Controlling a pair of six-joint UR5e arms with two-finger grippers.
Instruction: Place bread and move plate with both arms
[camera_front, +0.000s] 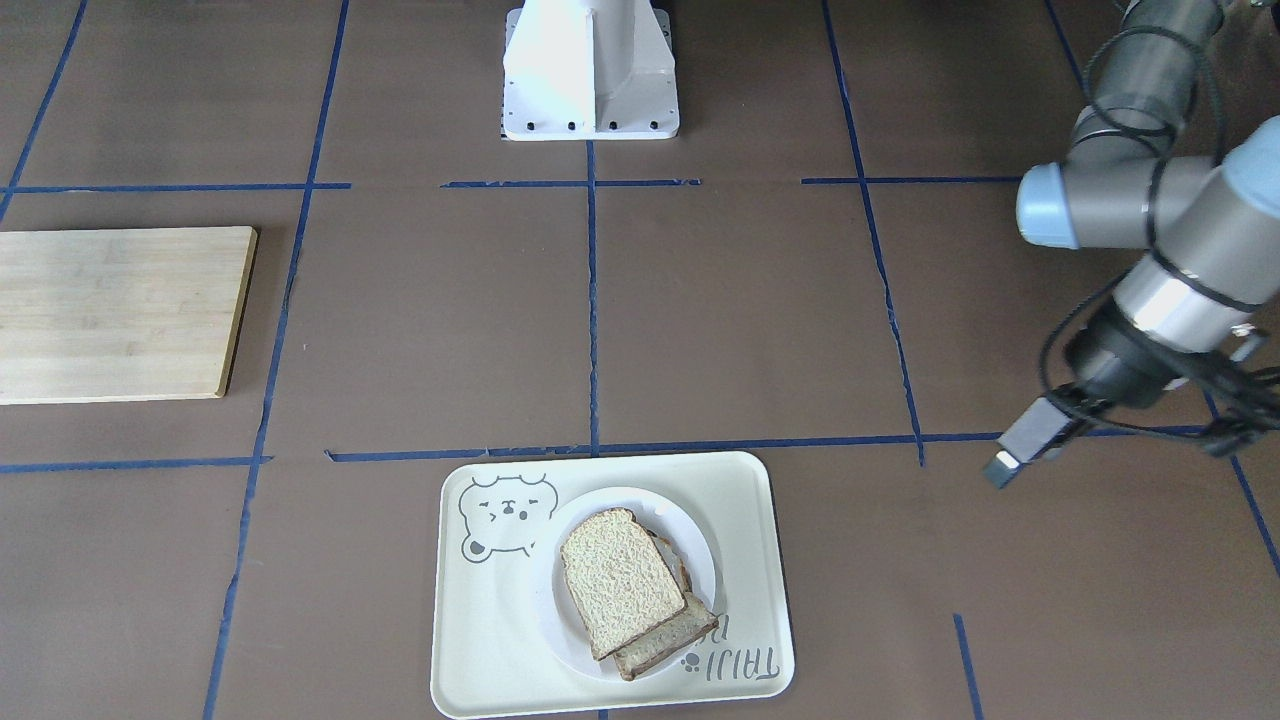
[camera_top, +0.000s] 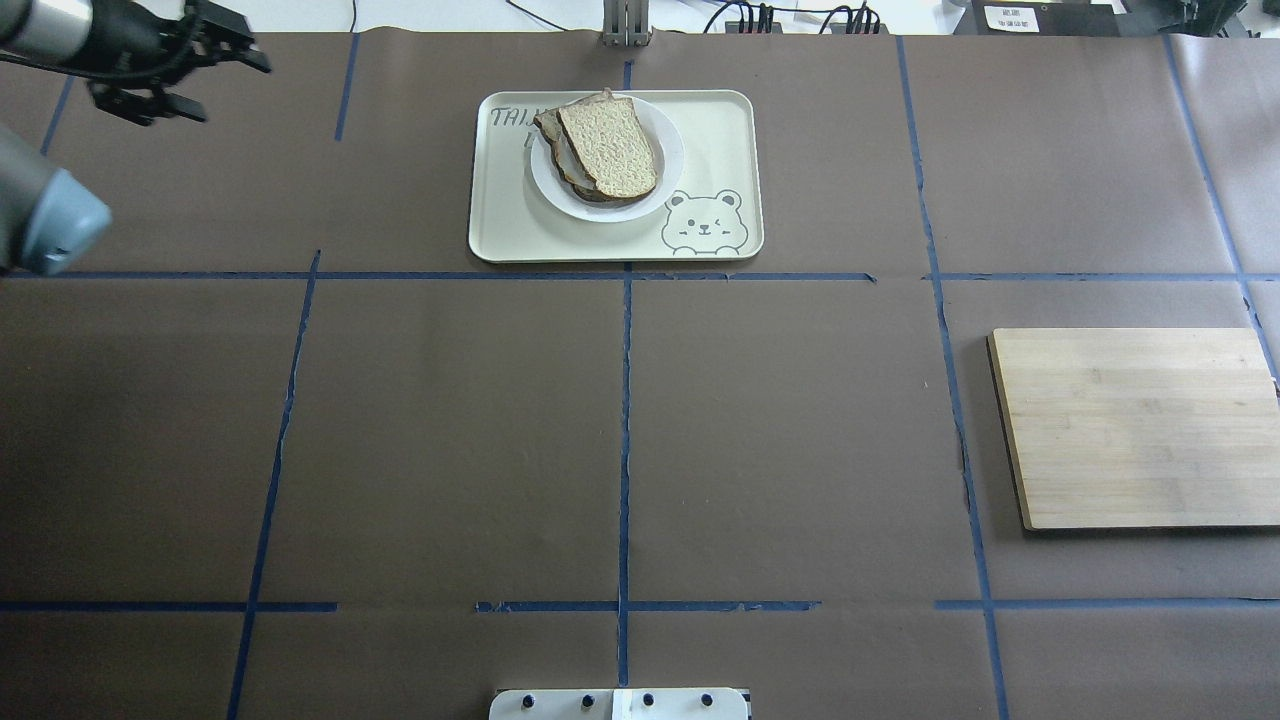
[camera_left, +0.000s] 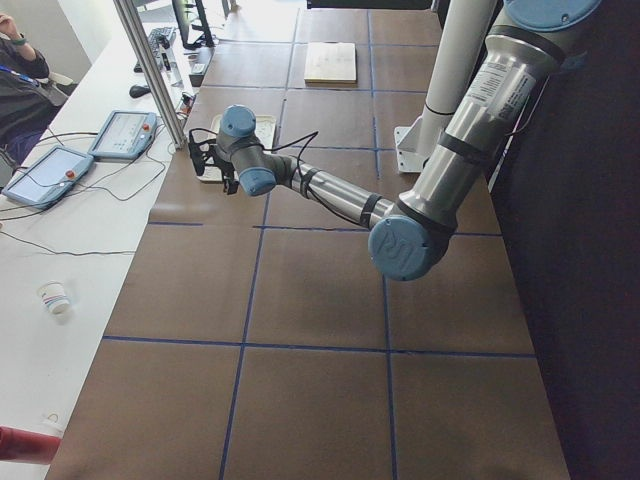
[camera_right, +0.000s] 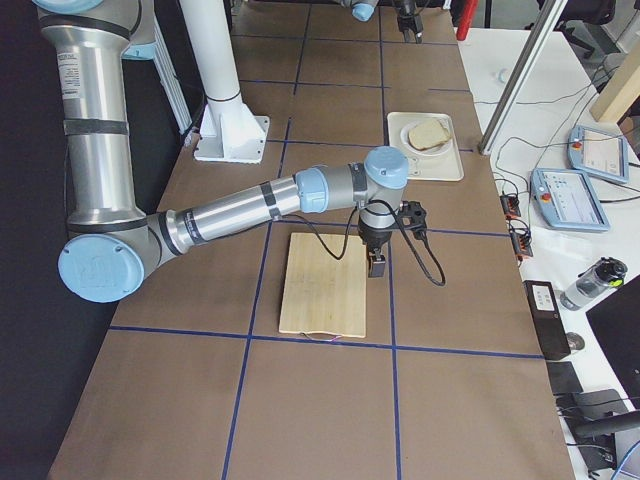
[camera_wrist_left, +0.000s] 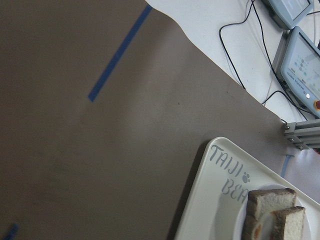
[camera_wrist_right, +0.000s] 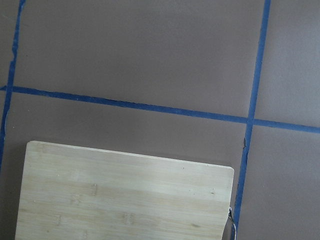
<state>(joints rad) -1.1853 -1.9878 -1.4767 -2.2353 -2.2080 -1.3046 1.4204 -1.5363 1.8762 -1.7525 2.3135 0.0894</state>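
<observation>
At the far edge of the table (camera_top: 450, 450), on your side, you have the cream tray (camera_top: 720, 130) with its bear drawing, and the plate (camera_top: 672, 150) sits on it between the lettering and the bear. On the plate you can see the bread (camera_top: 608, 148) lying flat as the upper piece of a stack of two. The lower slice (camera_front: 668, 640) pokes out from beneath it on one side, so the pair is not squared up. In the left wrist view a spot of orange shows at the edge of the stack. Both grippers are well apart from the bread and the plate.

The left gripper (camera_top: 232, 92) hangs in the air off the tray's short end, to the robot's left of it, near the table's far edge. It is spread wide with nothing in it. Its wrist camera looks down at bare brown table and the lettered corner of the tray.

The right gripper (camera_right: 378, 262) you can find only in the side view from the robot's right, where it points down above the corner of the wooden cutting board (camera_right: 322, 285) nearest the tray. From that view you cannot tell whether it is spread or pressed together. The board lies flat on the table, well apart from the tray, on the robot's right.
</observation>
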